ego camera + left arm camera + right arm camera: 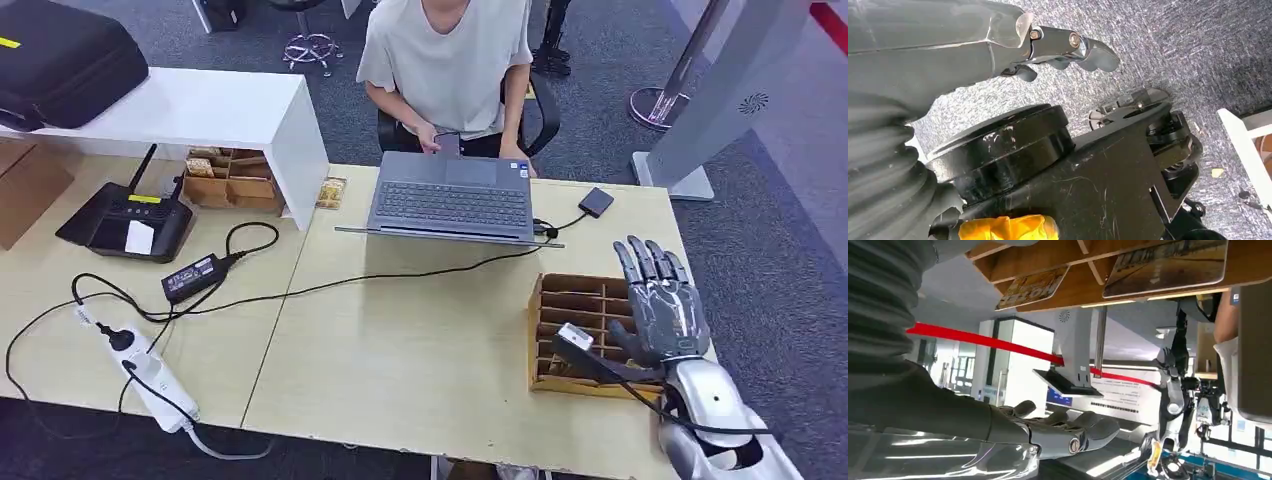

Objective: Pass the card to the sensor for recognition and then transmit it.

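A wooden slotted card box (575, 300) stands at the table's right edge. My right hand (665, 305) hovers over its right side, fingers stretched out and apart, holding nothing. The right wrist view has that hand (1058, 432) empty, with the box's open top in view and two printed cards (1033, 287) (1168, 262) lying in its slots. A small black square sensor (596, 201) lies behind the box, cabled toward the laptop. My left hand (1068, 47) hangs beside my body over grey carpet, fingers extended and empty.
An open laptop (450, 205) sits at the table's far edge, with a person (450, 60) seated behind it holding a phone. On the left are a black device with an antenna (125, 220), a power adapter (192, 277), a power strip (150, 380), trailing cables and a white shelf (200, 105).
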Motion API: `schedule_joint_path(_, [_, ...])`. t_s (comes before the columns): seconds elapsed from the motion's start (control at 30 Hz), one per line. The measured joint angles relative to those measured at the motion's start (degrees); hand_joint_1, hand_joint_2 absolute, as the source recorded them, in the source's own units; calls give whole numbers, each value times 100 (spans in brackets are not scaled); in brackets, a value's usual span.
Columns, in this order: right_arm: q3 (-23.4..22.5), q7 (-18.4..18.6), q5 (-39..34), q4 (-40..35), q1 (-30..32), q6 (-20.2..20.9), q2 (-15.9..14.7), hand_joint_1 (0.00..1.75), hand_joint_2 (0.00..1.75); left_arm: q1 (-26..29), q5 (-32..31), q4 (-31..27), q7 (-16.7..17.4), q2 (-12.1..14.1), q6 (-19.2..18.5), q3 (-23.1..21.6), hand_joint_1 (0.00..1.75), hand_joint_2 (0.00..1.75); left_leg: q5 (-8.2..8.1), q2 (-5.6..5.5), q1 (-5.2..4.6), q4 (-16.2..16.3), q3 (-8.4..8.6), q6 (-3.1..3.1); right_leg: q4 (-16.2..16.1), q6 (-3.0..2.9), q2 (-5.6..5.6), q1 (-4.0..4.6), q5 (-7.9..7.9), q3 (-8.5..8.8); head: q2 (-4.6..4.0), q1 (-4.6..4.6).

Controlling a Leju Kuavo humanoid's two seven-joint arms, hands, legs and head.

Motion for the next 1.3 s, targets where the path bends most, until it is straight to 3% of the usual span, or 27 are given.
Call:
schedule_joint_path(1.13, [107,111,-33,356,-183,74,-28,0,175,-3,-94,0,2,-4,0,33,0,175,0,0,0,0,0,0,0,0,0,0,0,0,0,0])
schedule_joint_path(1.17, [89,125,-26,385,-185,68,-28,44,175,-4,-103,0,2,-4,0,33,0,175,0,0,0,0,0,0,0,0,0,0,0,0,0,0])
schedule_joint_path(1.2, [76,136,-22,413,-186,59,-28,175,175,-5,-105,0,4,-4,0,33,0,175,0,0,0,0,0,0,0,0,0,0,0,0,0,0])
schedule_joint_path(1.3, [59,138,26,477,-187,39,-26,175,175,-7,-120,0,9,-4,0,33,0,175,0,0,0,1,0,0,0,0,0,0,0,0,0,0])
